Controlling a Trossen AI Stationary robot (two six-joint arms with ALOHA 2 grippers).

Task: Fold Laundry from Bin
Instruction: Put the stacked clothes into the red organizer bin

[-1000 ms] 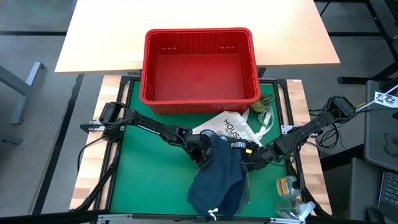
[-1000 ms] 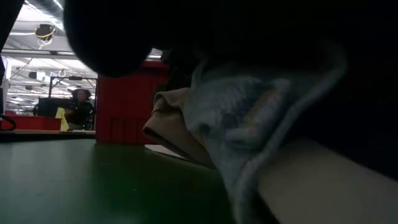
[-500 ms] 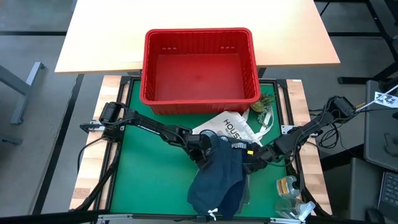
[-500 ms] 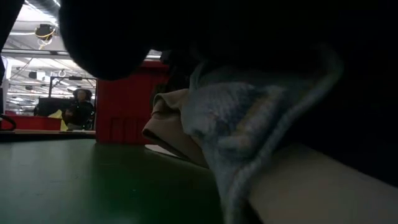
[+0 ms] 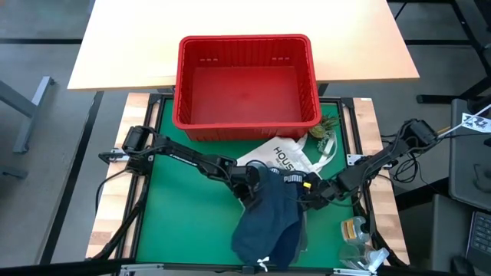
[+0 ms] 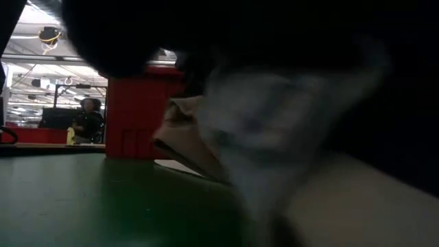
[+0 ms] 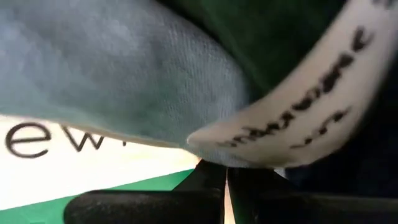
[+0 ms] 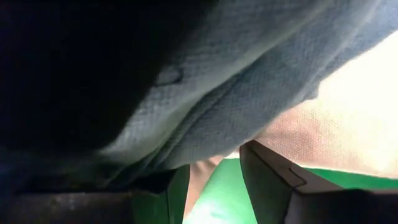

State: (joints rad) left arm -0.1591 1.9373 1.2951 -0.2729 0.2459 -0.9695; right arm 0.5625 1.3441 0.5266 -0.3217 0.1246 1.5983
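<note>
1. Laundry (image 5: 270, 222), a soft heap of navy, light blue and beige garments, lies unfolded on the green mat just in front of your rectangular red plastic bin (image 5: 245, 115), which you see emptied.
2. Left gripper (image 5: 253, 180) is pinched fully closed at the heap's near-bin edge, beside the white printed tote bag (image 5: 285, 159); whether it holds cloth is unclear.
3. Right gripper (image 5: 308, 195) stands partly parted against the heap; nothing visibly clamped.
4. Every fold remains for you.

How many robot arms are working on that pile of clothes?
2. The left arm reaches in from the left, the right arm from the right; both meet at the navy shorts.
</note>
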